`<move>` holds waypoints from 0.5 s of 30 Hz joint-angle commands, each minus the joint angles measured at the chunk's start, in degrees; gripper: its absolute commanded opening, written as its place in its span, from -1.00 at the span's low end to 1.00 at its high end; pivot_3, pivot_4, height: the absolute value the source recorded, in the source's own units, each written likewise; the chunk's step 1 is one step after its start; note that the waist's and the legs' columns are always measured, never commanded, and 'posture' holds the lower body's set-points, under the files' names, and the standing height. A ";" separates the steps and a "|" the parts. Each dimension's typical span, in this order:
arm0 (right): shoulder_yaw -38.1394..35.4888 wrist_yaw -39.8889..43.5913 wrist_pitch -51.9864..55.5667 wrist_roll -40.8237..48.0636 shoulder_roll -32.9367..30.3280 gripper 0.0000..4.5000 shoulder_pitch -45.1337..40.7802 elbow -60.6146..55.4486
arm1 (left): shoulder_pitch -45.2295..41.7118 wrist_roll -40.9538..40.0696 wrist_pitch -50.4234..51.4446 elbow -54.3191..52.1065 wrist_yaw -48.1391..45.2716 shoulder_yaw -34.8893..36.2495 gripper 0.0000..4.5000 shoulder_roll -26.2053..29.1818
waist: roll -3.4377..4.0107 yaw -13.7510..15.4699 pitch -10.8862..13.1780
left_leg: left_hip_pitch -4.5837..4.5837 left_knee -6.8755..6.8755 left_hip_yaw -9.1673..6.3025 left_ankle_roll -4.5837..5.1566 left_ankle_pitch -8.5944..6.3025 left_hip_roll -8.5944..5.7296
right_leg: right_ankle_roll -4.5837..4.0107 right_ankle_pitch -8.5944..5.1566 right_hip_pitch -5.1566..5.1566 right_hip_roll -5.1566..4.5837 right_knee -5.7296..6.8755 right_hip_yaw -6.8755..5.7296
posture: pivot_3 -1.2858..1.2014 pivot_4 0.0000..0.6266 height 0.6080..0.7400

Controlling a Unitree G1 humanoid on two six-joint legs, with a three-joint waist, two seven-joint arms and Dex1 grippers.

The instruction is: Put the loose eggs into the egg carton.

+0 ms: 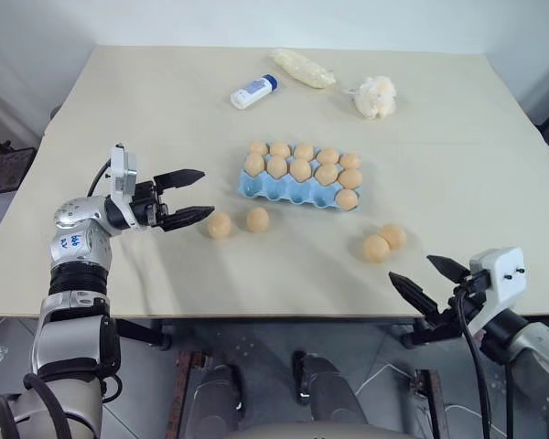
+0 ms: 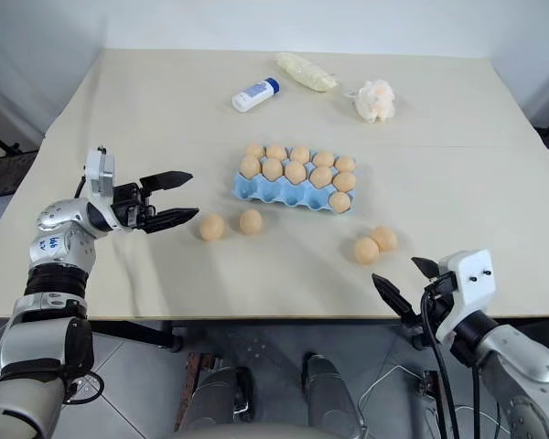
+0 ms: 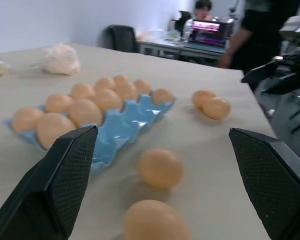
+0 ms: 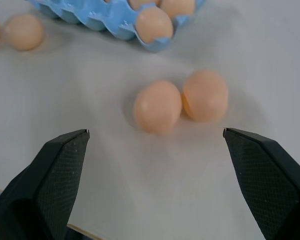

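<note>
The light-blue egg carton (image 1: 284, 190) lies mid-table with several tan eggs in its back two rows and one at the right end of the front row. Two loose eggs (image 1: 220, 225) (image 1: 257, 219) rest just in front of its left end. Another touching pair of eggs (image 1: 376, 248) (image 1: 392, 236) lies to the front right. My left gripper (image 1: 204, 194) is open, pointing right toward the nearer left egg (image 3: 155, 220), a short gap away. Open too, my right gripper (image 1: 412, 269) hovers at the table's front edge, short of the touching pair (image 4: 157, 106).
At the back of the table lie a white bottle with a blue cap (image 1: 253, 91), a pale yellow lumpy bag (image 1: 303, 68) and a fluffy cream puff (image 1: 375, 96). In the left wrist view, people (image 3: 260, 30) stand and sit by a desk beyond the table.
</note>
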 commanded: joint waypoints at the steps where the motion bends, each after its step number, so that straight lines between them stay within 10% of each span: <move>1: 3.55 0.15 -5.58 -4.02 0.77 1.00 0.39 1.67 | 0.18 -1.12 -2.67 -1.24 -3.63 0.65 0.99 0.34 | -0.03 0.00 -0.02 | 0.00 0.01 0.00 0.00 0.00 0.00 | -0.05 -0.02 0.00 0.00 0.00 0.00 | 0.03 -0.52 1.00; 15: 13.15 3.06 -14.78 -12.08 -0.84 1.00 -14.02 19.00 | 1.82 -2.48 -9.89 -1.08 -6.58 -0.88 0.99 1.85 | -0.08 -0.05 -0.05 | -0.07 0.42 0.00 0.11 -0.08 0.02 | -0.08 0.00 0.05 -0.02 0.03 0.09 | 0.03 -0.52 1.00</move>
